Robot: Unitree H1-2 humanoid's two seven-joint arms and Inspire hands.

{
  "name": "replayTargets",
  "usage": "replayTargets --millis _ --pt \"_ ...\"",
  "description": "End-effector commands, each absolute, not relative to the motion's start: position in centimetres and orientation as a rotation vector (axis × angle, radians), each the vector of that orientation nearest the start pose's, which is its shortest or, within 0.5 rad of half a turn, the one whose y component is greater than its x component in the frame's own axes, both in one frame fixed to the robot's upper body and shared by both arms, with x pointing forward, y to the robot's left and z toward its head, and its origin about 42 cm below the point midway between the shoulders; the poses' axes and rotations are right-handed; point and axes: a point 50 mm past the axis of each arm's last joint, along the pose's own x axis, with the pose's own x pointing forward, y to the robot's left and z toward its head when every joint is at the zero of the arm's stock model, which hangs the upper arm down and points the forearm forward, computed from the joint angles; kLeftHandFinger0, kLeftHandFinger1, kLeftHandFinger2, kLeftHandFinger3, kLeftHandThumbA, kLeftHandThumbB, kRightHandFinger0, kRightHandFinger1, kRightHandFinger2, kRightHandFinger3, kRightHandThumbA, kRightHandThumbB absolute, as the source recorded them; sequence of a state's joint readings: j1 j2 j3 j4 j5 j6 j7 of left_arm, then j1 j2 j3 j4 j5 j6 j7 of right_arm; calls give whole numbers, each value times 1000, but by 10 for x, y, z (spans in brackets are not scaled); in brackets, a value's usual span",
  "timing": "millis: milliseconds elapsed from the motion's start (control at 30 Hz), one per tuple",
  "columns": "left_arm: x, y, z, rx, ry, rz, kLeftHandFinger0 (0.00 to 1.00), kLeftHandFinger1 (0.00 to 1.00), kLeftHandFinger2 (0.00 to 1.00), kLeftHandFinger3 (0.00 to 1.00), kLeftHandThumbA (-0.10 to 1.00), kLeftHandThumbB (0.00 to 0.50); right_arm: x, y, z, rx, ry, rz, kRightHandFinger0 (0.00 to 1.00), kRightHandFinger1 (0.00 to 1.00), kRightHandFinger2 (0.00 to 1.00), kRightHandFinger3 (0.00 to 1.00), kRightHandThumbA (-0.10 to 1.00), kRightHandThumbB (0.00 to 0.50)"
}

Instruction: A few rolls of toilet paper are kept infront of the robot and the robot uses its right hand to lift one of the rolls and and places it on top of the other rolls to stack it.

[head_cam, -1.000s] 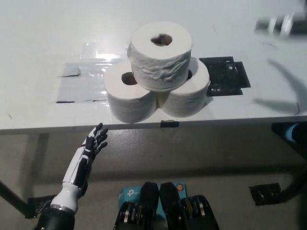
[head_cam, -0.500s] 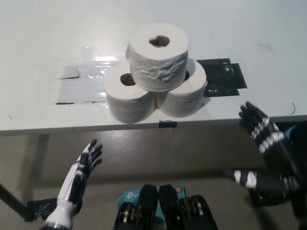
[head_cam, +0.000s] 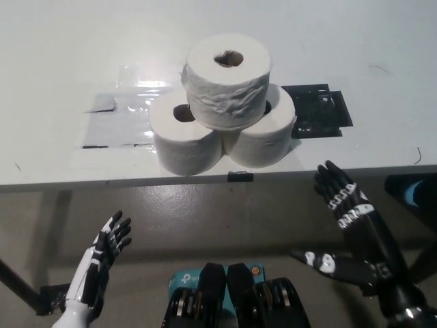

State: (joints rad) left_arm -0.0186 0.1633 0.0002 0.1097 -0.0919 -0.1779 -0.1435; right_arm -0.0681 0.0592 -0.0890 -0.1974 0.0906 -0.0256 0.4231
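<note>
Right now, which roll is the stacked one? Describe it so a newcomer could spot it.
On the white table, near its front edge, toilet rolls cluster beside a black patch. The top roll is the only one raised off the table, resting across the left roll and right roll.

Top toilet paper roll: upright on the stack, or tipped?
Upright. The white top toilet paper roll shows its core hole facing up and rests across the two lower white rolls, touched by neither hand.

Bright, even light (tape glare)
</note>
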Motion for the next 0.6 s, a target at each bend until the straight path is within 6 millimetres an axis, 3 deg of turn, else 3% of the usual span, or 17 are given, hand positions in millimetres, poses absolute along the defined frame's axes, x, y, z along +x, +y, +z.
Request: replayTargets --millis 0,200,233,267,300,367,567 --pt "300 258 110 77 -196 -168 1000 1000 1000 1000 1000 140 311 -190 172 47 -385 314 1000 1000 1000 1000 1000 148" --pt "306 257 120 81 -215 -162 1000 1000 1000 1000 1000 142 336 -193 146 8 -292 315 1000 1000 1000 1000 1000 119" --pt "307 256 121 85 -222 -160 1000 1000 1000 1000 1000 132 337 -194 143 4 -279 313 1000 1000 1000 1000 1000 68" --pt "308 256 122 84 -228 -160 1000 1000 1000 1000 1000 130 339 -195 139 4 -266 308 1000 1000 1000 1000 1000 100" --pt "308 256 122 83 -225 -159 1000 1000 1000 1000 1000 134 340 -196 134 7 -251 306 1000 1000 1000 1000 1000 88" --pt "308 256 122 84 -215 -156 1000 1000 1000 1000 1000 137 340 -197 127 13 -228 304 1000 1000 1000 1000 1000 112" --pt "308 256 120 92 -205 -163 1000 1000 1000 1000 1000 142 337 -197 118 -6 -220 306 1000 1000 1000 1000 1000 87"
